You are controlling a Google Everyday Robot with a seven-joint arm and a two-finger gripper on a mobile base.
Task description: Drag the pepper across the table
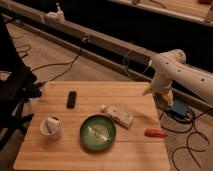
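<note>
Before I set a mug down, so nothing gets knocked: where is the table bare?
Bare: the far strip from the remote to the gripper, which hangs open by the table's far right corner; also the near right corner below the pepper. Crowded: the cup, plate and power strip across the middle.

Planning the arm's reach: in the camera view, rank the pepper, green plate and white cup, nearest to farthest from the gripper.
Gripper hangs by the table's far right corner.
1. Pepper, right edge.
2. Green plate, front middle.
3. White cup, front left.
</note>
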